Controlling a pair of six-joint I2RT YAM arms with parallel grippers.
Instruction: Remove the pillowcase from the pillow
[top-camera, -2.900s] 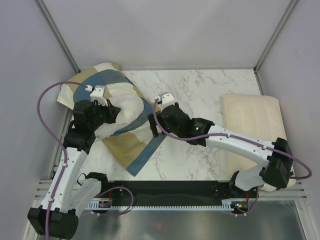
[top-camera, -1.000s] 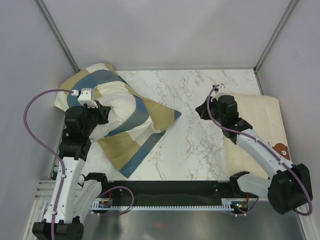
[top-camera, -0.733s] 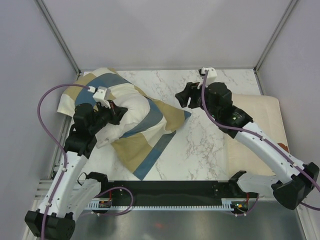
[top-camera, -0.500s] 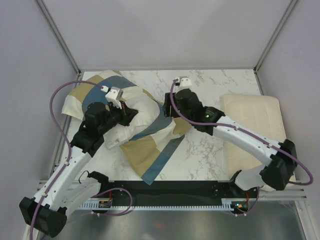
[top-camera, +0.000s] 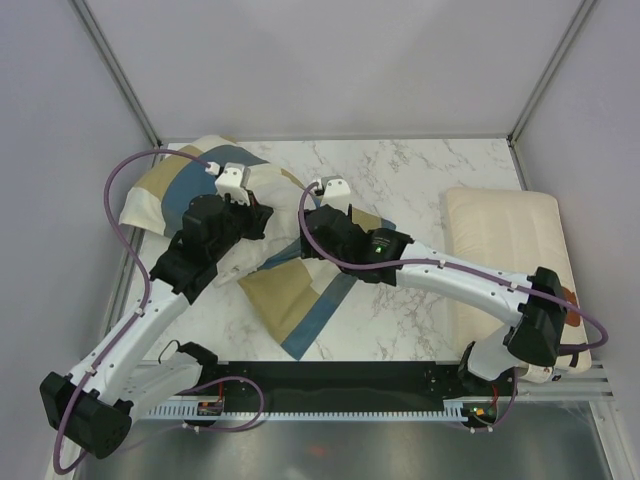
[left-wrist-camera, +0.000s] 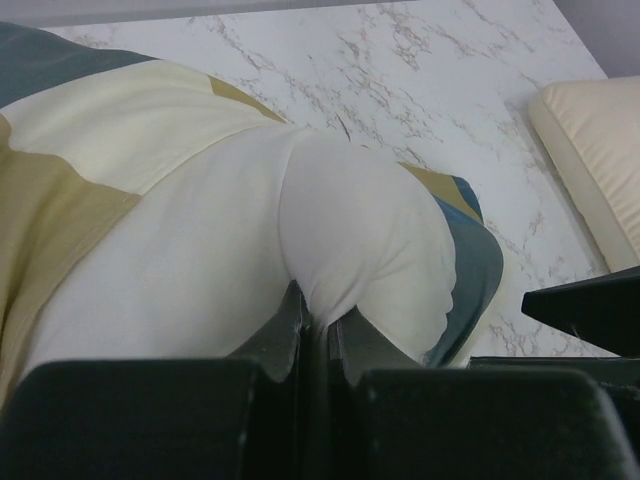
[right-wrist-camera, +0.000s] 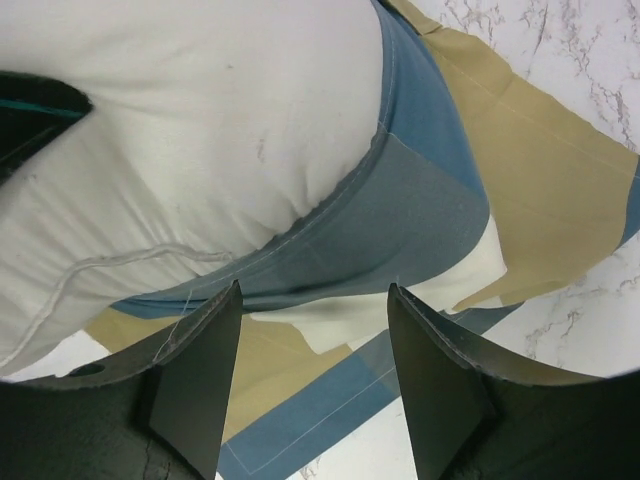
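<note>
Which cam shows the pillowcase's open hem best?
Right wrist: the pillowcase hem runs close-up across the white pillow, between the fingers of the open right end effector. Top external shows it small, partly hidden; left wrist shows mostly pillow.

The pillow (left-wrist-camera: 300, 230) lies partly inside the pillowcase (top-camera: 300, 290) at the left of the worktop (top-camera: 400, 180). A second pillow (top-camera: 500, 250) lies along the right edge of the frame, well apart.
</note>
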